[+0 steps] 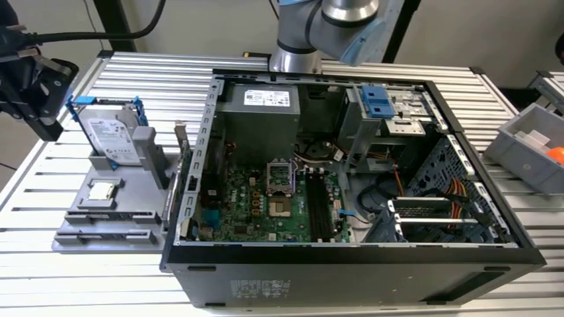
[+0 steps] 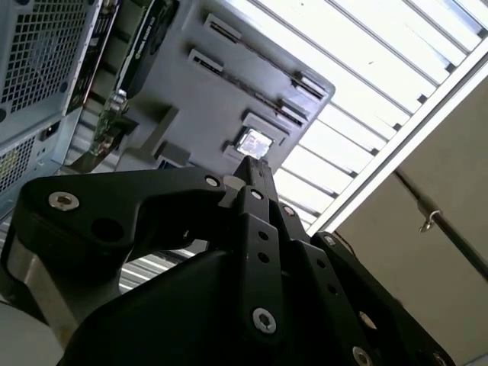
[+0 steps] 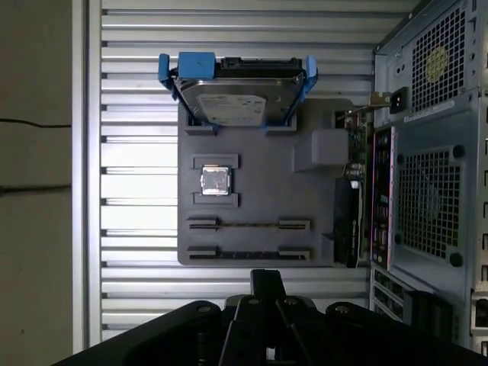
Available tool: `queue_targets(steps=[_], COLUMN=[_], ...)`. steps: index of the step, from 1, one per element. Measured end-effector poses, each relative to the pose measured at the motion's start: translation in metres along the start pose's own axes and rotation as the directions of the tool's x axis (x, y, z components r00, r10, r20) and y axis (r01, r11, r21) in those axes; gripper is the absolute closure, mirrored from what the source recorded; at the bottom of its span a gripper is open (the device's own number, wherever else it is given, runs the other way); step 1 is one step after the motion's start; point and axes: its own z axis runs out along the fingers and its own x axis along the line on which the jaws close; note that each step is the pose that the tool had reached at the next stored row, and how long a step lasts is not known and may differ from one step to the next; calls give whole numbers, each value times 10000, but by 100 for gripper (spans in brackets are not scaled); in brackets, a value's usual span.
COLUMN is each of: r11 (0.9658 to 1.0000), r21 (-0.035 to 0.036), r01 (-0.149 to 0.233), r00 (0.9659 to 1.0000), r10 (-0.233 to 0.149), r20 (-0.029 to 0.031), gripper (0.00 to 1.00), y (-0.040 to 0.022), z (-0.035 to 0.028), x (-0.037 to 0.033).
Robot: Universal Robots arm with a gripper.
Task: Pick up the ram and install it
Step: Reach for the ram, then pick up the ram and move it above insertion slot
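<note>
The ram (image 3: 248, 224) shows edge-on as a thin dark strip between two clips on the grey holder plate (image 3: 259, 175), in the slot row beside the small processor chip (image 3: 215, 181). My gripper (image 3: 267, 279) hovers above the plate's near edge, its black fingers pressed together with nothing between them. In the second wrist view the fingertips (image 2: 252, 165) point toward the processor chip (image 2: 255, 141). In the exterior view the gripper (image 1: 46, 125) hangs at the far left, above and to the left of the holder plate (image 1: 84, 234). The motherboard's memory slots (image 1: 321, 206) sit inside the open computer case (image 1: 352, 254).
A silver hard drive in a blue frame (image 1: 113, 135) stands at the plate's back. An expansion card (image 3: 349, 206) stands upright between the plate and the case wall. A grey bin (image 1: 533, 148) with an orange item sits at the exterior view's right. The table is ribbed aluminium.
</note>
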Motion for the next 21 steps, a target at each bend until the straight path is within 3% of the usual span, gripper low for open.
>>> queue_targets(steps=[21], r11=[10000], r21=[-1], r01=[67], r00=[10000], r10=[-67], r20=[-4], gripper=[100], y=[-191], z=[-9], x=[1])
